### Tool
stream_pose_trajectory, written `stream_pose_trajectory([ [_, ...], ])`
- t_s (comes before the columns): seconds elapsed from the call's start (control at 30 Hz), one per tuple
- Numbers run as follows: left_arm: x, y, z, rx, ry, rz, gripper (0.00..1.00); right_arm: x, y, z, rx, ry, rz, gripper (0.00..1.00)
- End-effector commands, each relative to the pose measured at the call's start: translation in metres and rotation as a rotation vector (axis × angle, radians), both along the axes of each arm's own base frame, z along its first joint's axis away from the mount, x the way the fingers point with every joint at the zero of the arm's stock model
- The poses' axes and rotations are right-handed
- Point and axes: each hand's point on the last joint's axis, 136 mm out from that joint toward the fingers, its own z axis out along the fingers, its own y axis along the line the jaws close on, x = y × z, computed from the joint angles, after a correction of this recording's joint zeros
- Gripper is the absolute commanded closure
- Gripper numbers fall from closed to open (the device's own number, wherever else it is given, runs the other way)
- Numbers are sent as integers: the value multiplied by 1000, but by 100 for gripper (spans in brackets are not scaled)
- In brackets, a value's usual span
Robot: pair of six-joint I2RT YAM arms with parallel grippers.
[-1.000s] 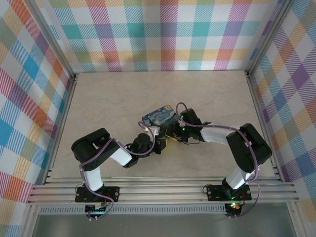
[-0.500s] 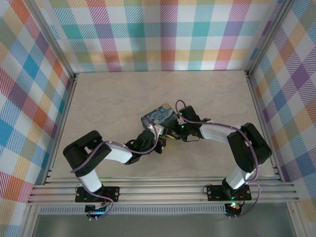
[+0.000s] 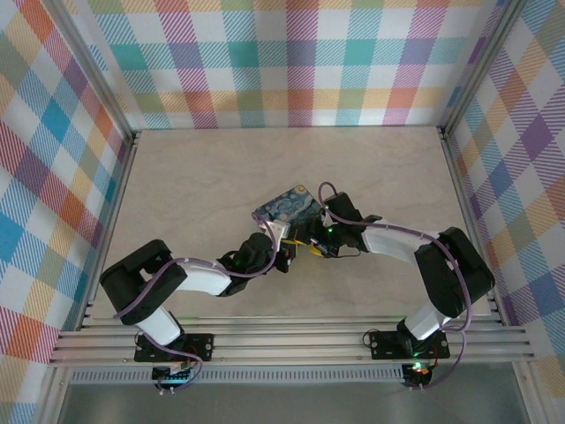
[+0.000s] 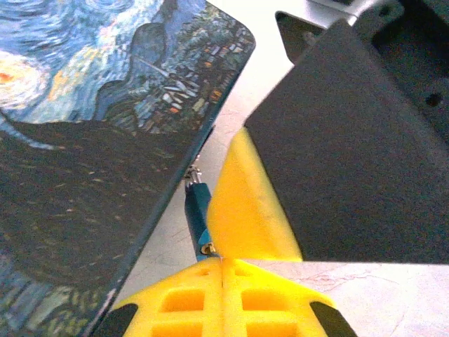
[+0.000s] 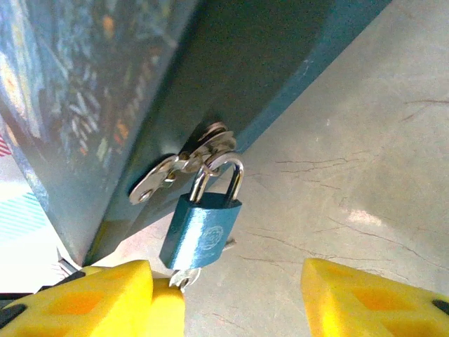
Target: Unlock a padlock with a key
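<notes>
Left end effector (image 4: 222,265) pinched, seemingly on key (image 5: 184,278) under padlock (image 5: 200,232).

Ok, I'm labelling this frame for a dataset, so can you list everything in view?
Box: one, blue-yellow night-sky top, teal sides, mid-table.
Hasp: one, silver, on the box's side.
Padlock: one, blue, hanging from the hasp.
Key: one, silver, at the padlock's base.
Table: one, beige.
Walls: plaid, around the table.
Left tool: yellow, shut, beside the padlock.
Right tool: yellow, open, straddling the padlock.
</notes>
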Motion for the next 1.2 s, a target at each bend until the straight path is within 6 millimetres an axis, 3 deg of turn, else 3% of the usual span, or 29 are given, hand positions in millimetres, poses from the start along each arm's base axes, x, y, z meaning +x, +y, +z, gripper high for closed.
stream_pose_trajectory([
  [0.0,-1,-3,6,-112,29,4,100,3,7,6,64,-16,-31,41],
  [0.2,1,6,-15,-148,114,92,100,4,8,3,114,2,-90,41],
  [0.4,3,8,-25,-181,164,131,100,10,12,14,173,-55,-106,41],
  [0.67,8,8,-26,-278,213,144,100,12,11,0,163,-90,-81,48],
  [0.97,15,8,-25,-339,242,144,100,10,6,-14,88,-100,-40,47],
  [1.17,14,5,-24,-353,251,129,100,13,8,-13,99,-120,-39,46],
])
